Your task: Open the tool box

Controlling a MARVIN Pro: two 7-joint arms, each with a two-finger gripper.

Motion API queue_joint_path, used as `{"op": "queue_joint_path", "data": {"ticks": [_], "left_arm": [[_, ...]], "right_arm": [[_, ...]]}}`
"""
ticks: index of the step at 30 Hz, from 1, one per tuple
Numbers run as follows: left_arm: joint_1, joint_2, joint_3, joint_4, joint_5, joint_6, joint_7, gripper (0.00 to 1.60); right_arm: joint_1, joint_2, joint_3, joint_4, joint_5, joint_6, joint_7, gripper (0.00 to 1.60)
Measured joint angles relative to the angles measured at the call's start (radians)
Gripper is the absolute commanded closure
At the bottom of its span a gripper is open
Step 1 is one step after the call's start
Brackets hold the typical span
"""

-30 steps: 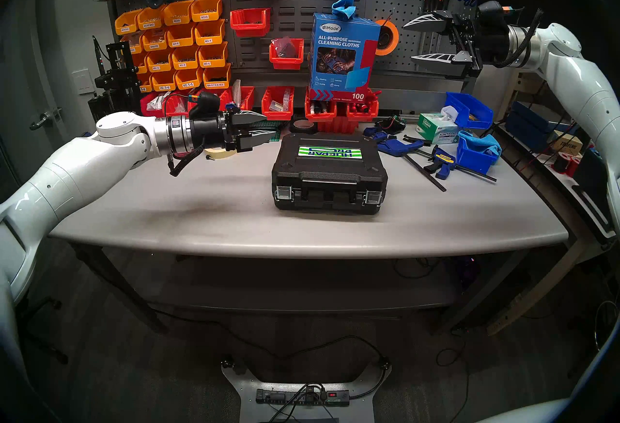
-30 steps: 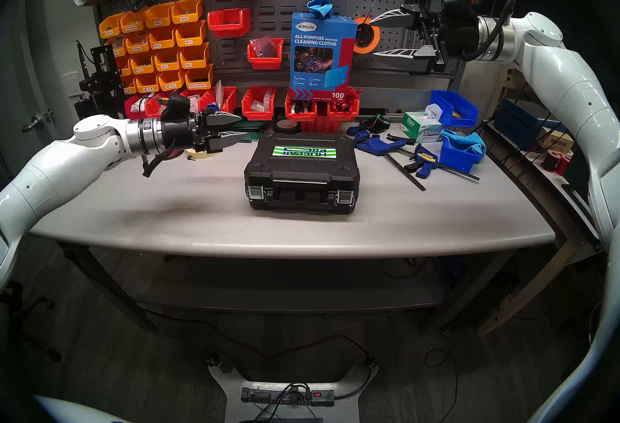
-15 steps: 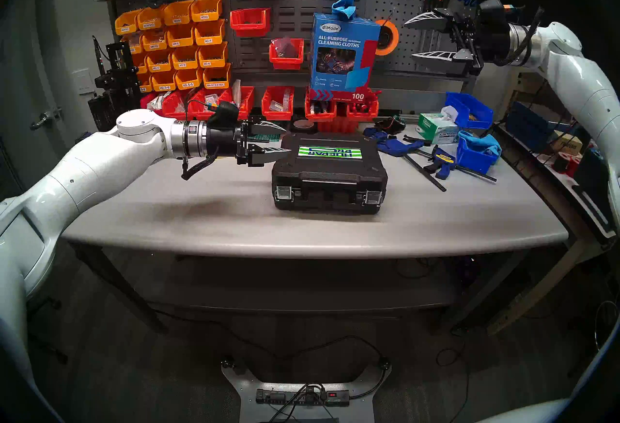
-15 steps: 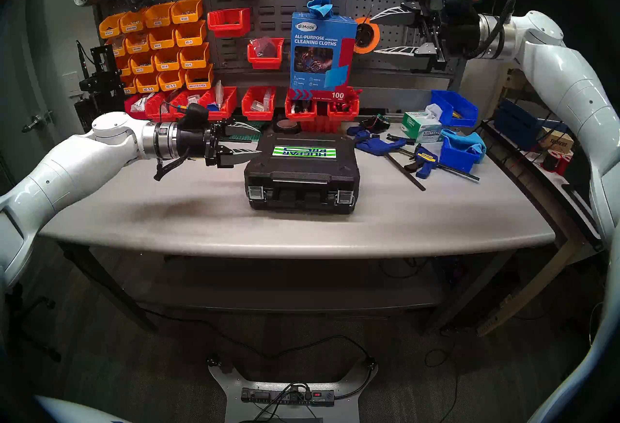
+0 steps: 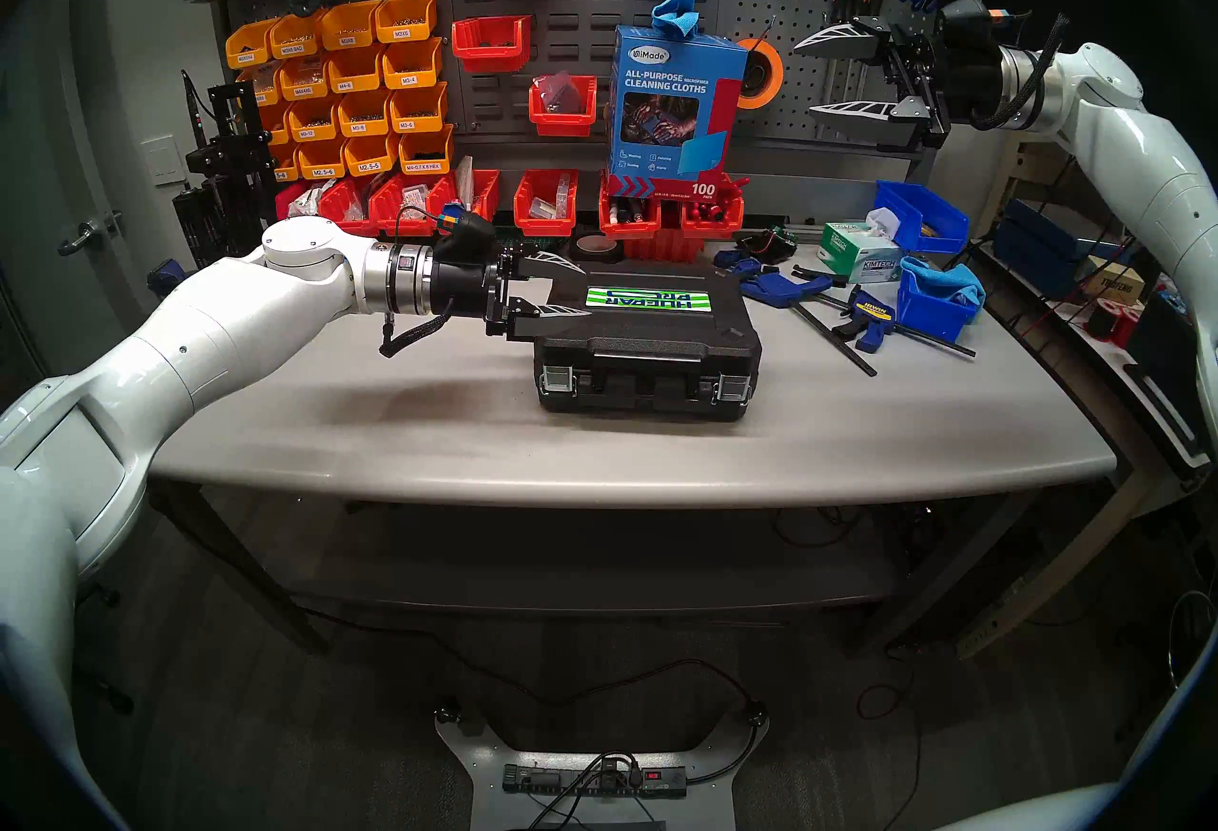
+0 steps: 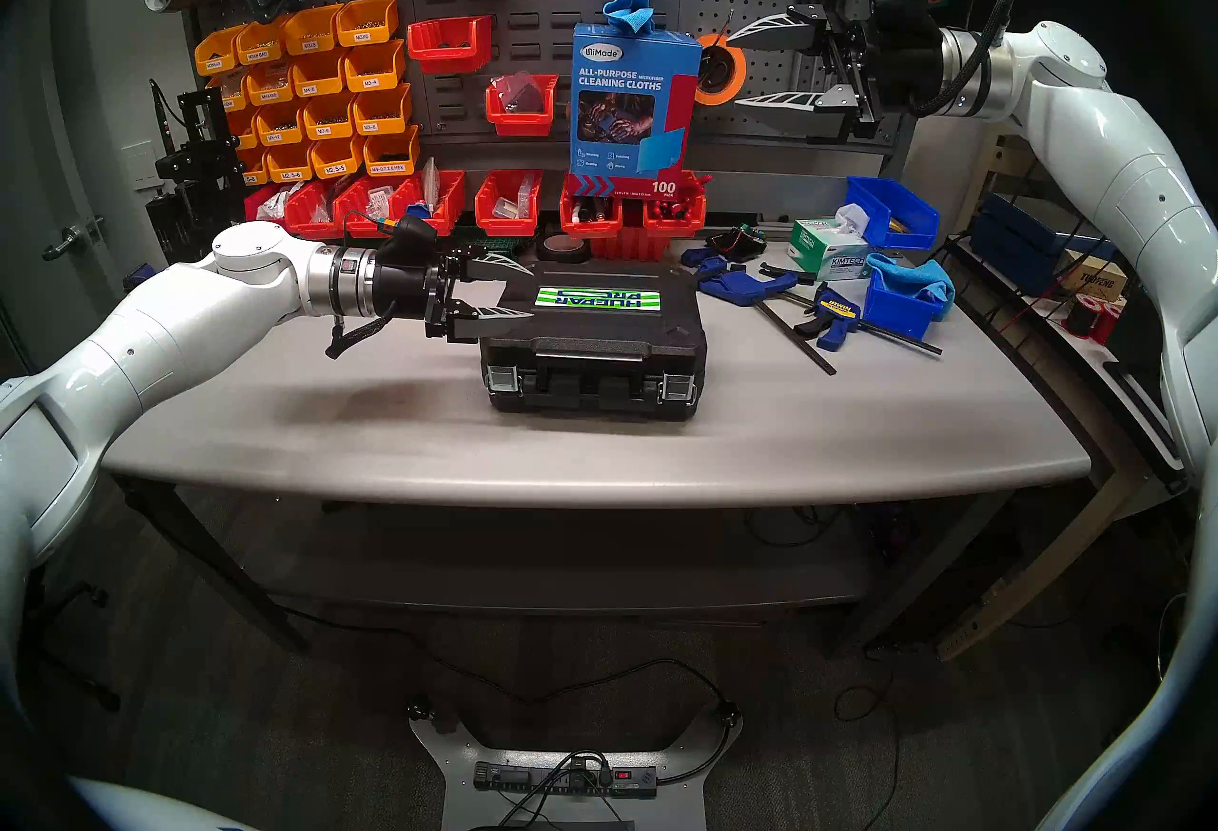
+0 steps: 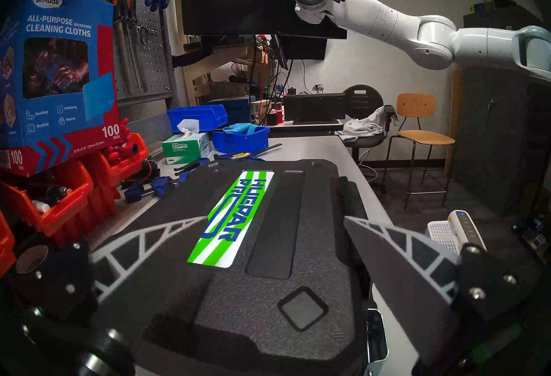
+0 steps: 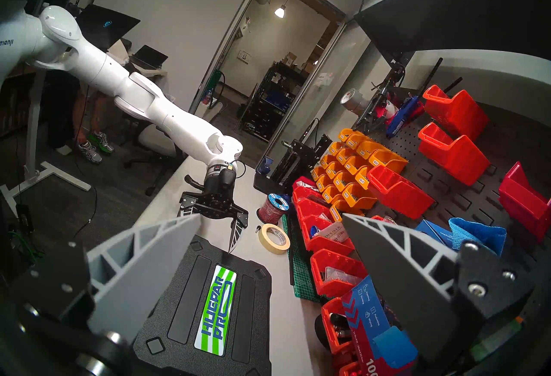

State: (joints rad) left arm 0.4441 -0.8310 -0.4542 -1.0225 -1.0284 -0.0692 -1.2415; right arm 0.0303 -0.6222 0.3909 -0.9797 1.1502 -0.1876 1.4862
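The tool box [image 5: 659,325] is a black moulded case lying flat and closed in the middle of the grey table [image 5: 395,414]. It has a green-white-blue label [image 5: 648,299] on top. Two silver latches [image 5: 557,378] [image 5: 733,386] and the handle [image 5: 646,358] face me. My left gripper [image 5: 585,290] is open and reaches in level from the left, its fingers just above the lid's left edge with nothing between them. The left wrist view looks along the lid [image 7: 268,292]. My right gripper [image 5: 803,82] hangs open and empty, high at the right by the pegboard.
Blue bar clamps [image 5: 811,289], a tissue box [image 5: 857,259] and blue bins [image 5: 936,299] lie right of the case. Red bins [image 5: 547,210] and a tall cleaning-cloth box [image 5: 672,105] stand behind it. A masking tape roll [image 8: 274,238] lies at the back left.
My left arm has moved a little to the right and down, turning at the wrist, and its open fingers now reach over the case's left edge. The right arm has barely moved.
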Motion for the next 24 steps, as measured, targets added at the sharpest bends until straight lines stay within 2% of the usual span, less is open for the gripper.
{"op": "queue_joint_path", "data": {"ticks": [6, 24], "left_arm": [[0.0, -0.029, 0.014, 0.033, 0.025, 0.002, -0.006, 0.0], [-0.014, -0.09, 0.006, 0.126, 0.03, 0.015, -0.021, 0.0]], "right_arm": [[0.011, 0.003, -0.026, 0.002, 0.012, -0.006, 0.0, 0.0], [0.044, 0.007, -0.09, 0.006, 0.046, -0.023, 0.0, 0.0]]}}
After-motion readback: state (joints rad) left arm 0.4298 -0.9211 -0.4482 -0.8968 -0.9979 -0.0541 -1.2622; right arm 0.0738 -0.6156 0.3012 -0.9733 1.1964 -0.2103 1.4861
